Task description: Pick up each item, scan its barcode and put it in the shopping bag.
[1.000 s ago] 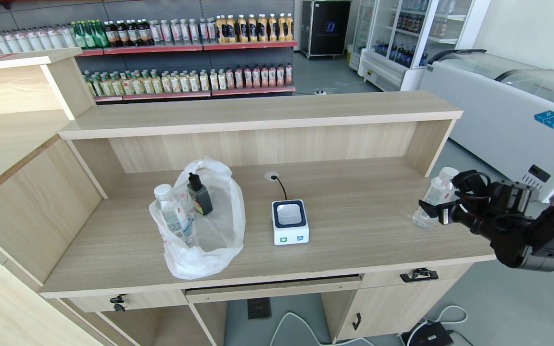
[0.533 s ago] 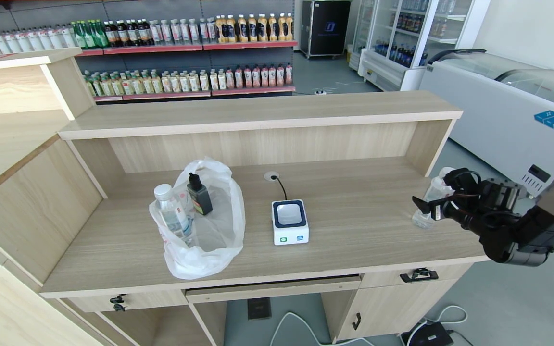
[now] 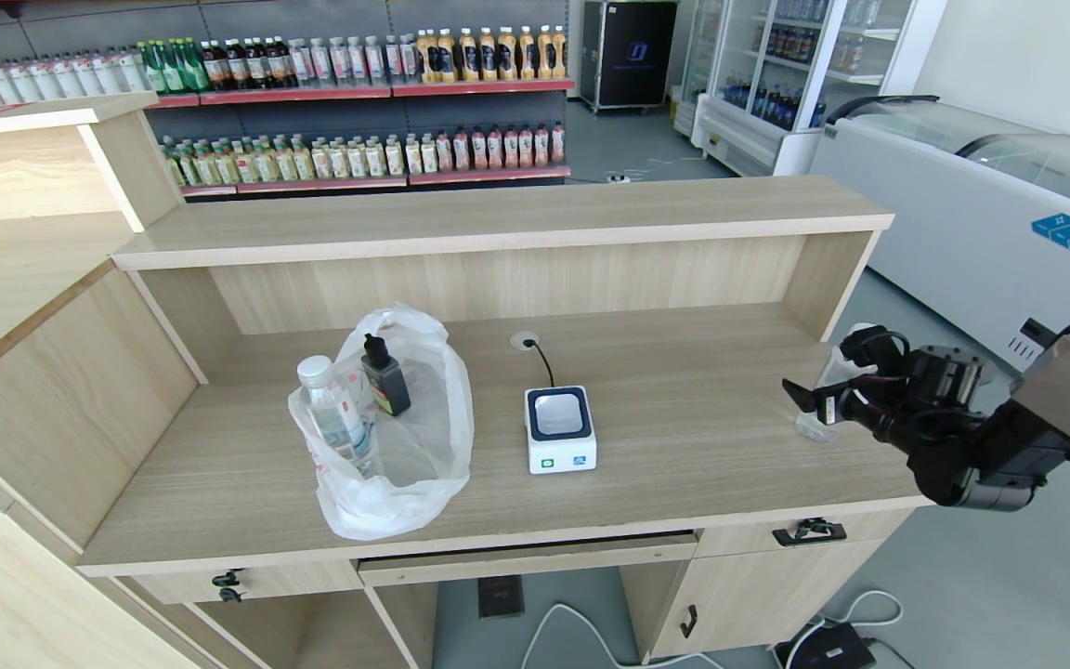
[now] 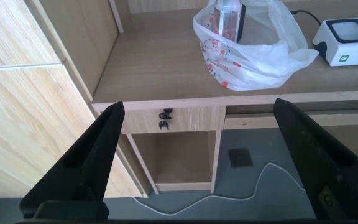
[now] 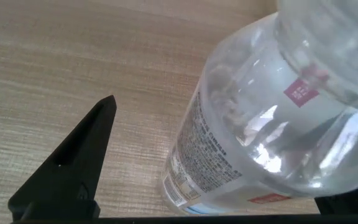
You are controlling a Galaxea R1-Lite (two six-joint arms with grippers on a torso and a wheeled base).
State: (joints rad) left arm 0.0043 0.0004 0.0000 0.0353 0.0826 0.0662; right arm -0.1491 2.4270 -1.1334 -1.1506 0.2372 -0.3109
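Standing upright near the right end of the tabletop (image 3: 684, 409): clear water bottle (image 5: 260, 137) | right pincer (image 3: 818, 401) spread around it, one finger apart from its side | left pincer (image 4: 197, 111) spread wide, above tabletop height in front of the counter | shopping bag (image 3: 405, 465) left of the scanner (image 3: 560, 429), holding two bottles

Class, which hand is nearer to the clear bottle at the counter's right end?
Right. The right hand straddles the clear bottle; the left hand is held up in front of the counter's left part.
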